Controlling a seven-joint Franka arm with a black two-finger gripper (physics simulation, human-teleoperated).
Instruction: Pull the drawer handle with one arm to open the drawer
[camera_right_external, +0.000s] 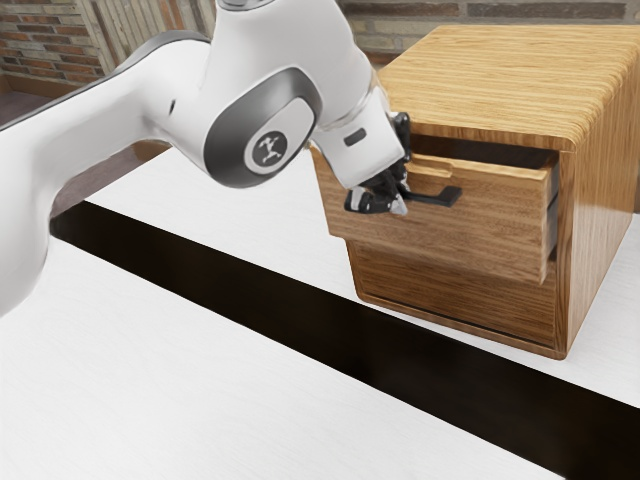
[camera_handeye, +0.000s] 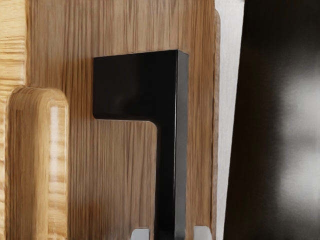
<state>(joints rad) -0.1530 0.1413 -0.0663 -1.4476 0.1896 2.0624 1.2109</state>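
The wide wooden drawer (camera_right_external: 480, 235) sticks part way out of the light wooden box cabinet (camera_right_external: 500, 80), which sits on the white bench (camera_right_external: 230, 230). The drawer's front faces the exterior view's left. The long black bar handle (camera_right_external: 437, 197) lies flat and runs side to side across that front. The black jaws are clenched on this handle, one finger on each side.

No legible txt or nos., only white logo mark (camera_right_external: 266, 149) on arm joint cap (camera_right_external: 243, 128)
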